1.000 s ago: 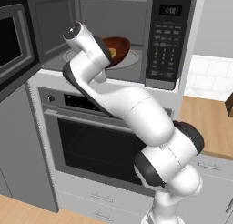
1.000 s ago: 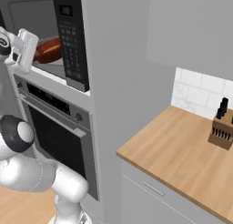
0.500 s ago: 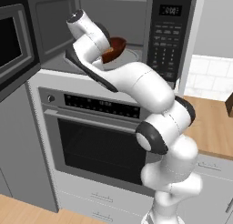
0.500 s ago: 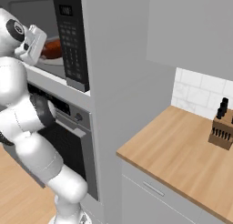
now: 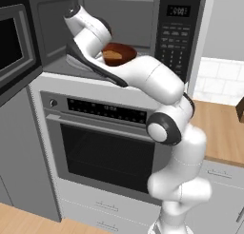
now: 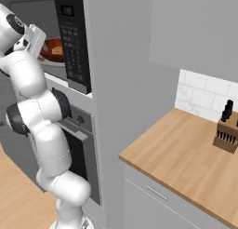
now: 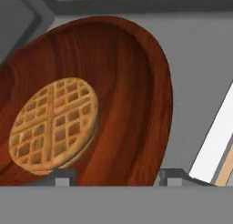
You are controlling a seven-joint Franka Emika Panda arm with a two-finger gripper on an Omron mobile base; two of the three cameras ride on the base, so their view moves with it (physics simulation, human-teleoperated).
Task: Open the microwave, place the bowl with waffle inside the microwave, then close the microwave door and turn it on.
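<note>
The microwave (image 5: 119,33) is built in above the wall oven (image 5: 105,147), with its cavity exposed and its keypad panel (image 5: 174,33) at the right. The microwave door (image 5: 14,43) is swung wide open to the left. The arm (image 5: 143,78) is extended into the cavity; half a second earlier its elbow stood lower.

The bowl (image 7: 118,100) is located inside the cavity, mouth upward, near the keypad side. Being round, it has no long axis. The waffle (image 7: 54,123) lies flat in the bowl, off-centre.

The gripper (image 7: 117,176) is at the bowl's near rim. Its fingertips (image 7: 61,175) are seen spread apart; contact with the rim cannot be determined.
</note>
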